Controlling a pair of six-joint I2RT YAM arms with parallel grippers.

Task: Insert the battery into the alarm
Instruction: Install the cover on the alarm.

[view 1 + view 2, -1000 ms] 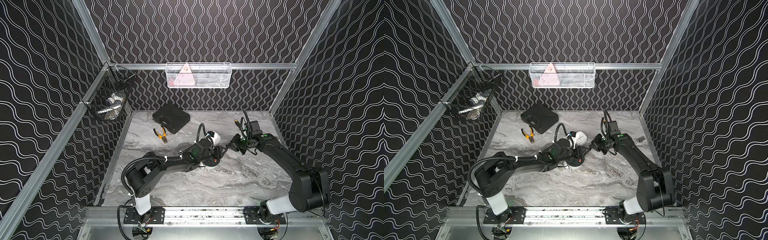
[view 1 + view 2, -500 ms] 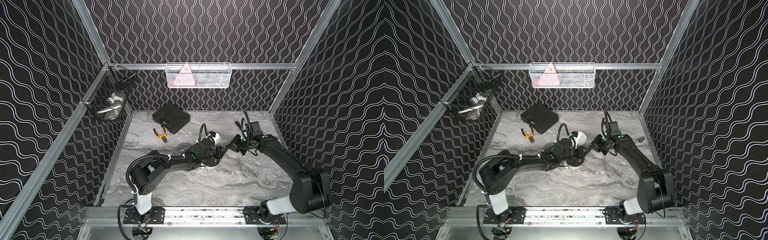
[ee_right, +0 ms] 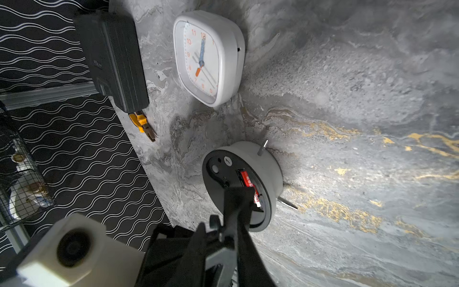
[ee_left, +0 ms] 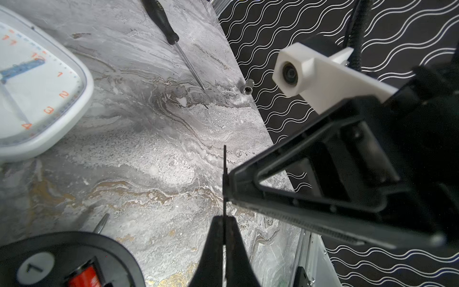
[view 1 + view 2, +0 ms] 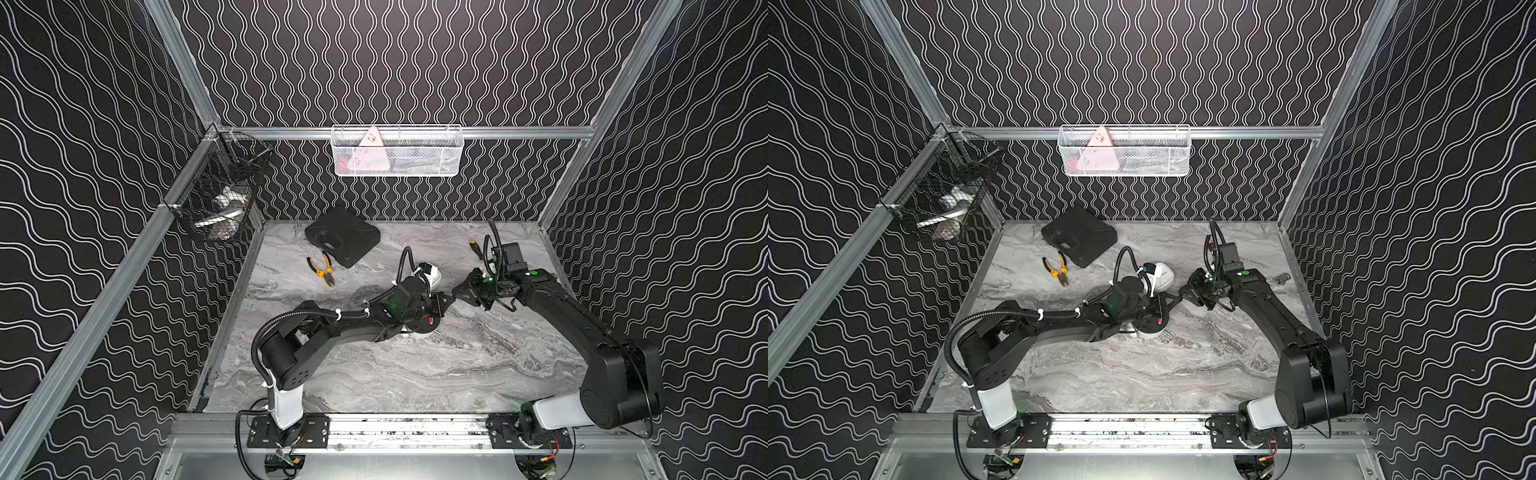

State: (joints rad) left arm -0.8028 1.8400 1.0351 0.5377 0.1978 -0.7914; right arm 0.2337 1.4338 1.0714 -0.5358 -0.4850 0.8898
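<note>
**Handover stage: drop risk noted**

Risk: the thin black plate (image 4: 224, 159), judged to be the battery cover, is pinched by the left fingers (image 4: 213, 246) at one edge only. It could be twisted loose or dropped if the right fingers (image 4: 238, 186) pull away unevenly. The left fingers are clamped on the plate. The right fingers touch its opposite side, and are opening. The battery (image 3: 246, 178) is seated in the alarm (image 3: 272, 174) on the tabletop (image 3: 347, 99), below the left and right fingers, touched by neither.

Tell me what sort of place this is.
Probably a robot test cell in a lab: black robot arms, left and right, bolted to a metal front rail, black wavy-patterned walls in an aluminium frame enclosing a grey marble-look tabletop, and a white wire basket hung behind.
</note>
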